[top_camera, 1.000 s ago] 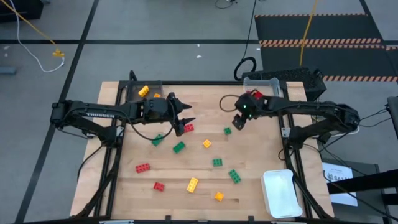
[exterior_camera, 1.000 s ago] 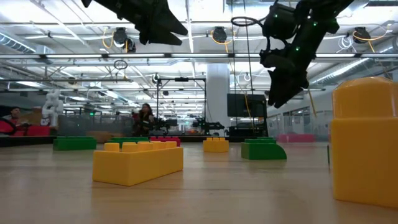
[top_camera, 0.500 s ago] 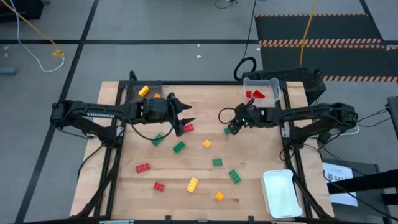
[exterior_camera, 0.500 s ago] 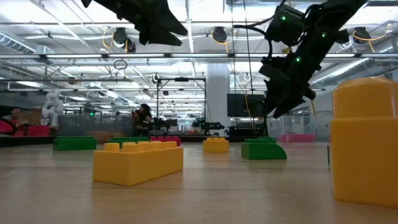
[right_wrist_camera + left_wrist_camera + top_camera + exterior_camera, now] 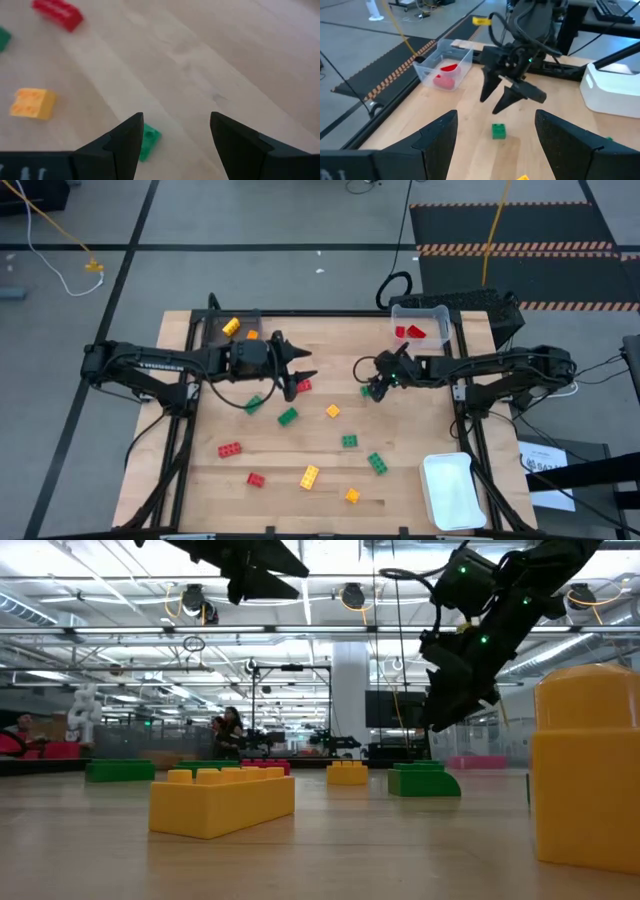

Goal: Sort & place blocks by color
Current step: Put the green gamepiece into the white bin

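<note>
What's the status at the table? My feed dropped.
Right gripper open, above small green block, nothing held. Left gripper open, empty, over red block. Two red blocks in clear tray. Nothing in the way.

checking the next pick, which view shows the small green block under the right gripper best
The left wrist view: the small green block sits in the open on the table just below the right gripper, whose fingers are apart. The right wrist view shows it partly behind a finger; the high view mostly hides it; low view unclear.
</note>
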You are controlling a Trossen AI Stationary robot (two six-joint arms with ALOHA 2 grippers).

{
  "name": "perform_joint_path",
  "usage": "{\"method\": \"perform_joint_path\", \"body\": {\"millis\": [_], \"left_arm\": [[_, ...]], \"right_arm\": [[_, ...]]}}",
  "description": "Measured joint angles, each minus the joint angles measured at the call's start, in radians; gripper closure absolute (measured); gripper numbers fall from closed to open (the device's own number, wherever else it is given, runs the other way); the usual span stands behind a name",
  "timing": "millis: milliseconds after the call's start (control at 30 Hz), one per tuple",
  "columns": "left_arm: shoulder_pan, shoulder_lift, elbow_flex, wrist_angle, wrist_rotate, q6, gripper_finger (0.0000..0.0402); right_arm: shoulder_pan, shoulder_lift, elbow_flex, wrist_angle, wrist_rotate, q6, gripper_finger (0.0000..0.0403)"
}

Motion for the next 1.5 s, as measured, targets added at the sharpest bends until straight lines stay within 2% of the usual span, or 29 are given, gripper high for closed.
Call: {"method": "perform_joint_path", "body": {"millis": [200,367,533,667,967,1167,1500], "left_arm": [[-0.022,0.0,0.0,-0.023,-0.079,-0.025,0.0135],[-0.025,0.0,0.0,-0.015,-0.082,-0.016,0.0135],[-0.013,0.0,0.0,0.033,-0.083,0.028,0.0135],[-0.013,0.0,0.0,0.039,-0.085,0.031,0.0135],[-0.016,0.0,0.0,0.006,-0.084,0.058,0.0135],[-0.011,0.0,0.0,0.022,-0.083,0.106,0.0135],[0.021,0.0,0.0,0.044,-0.083,0.114,0.0135]], "right_arm": [[-0.022,-0.05,0.023,0.014,-0.044,-0.15,0.0182],[-0.048,-0.082,0.03,0.023,-0.042,-0.132,0.0182],[-0.046,-0.035,0.018,0.027,-0.086,-0.135,0.0182],[-0.035,0.01,0.012,0.021,-0.097,-0.092,0.0182],[0.015,0.074,0.011,0.037,-0.098,0.118,0.0182],[0.034,0.098,0.011,0.014,-0.097,0.145,0.0182],[0.066,0.152,0.01,0.013,-0.04,-0.017,0.0168]]}}
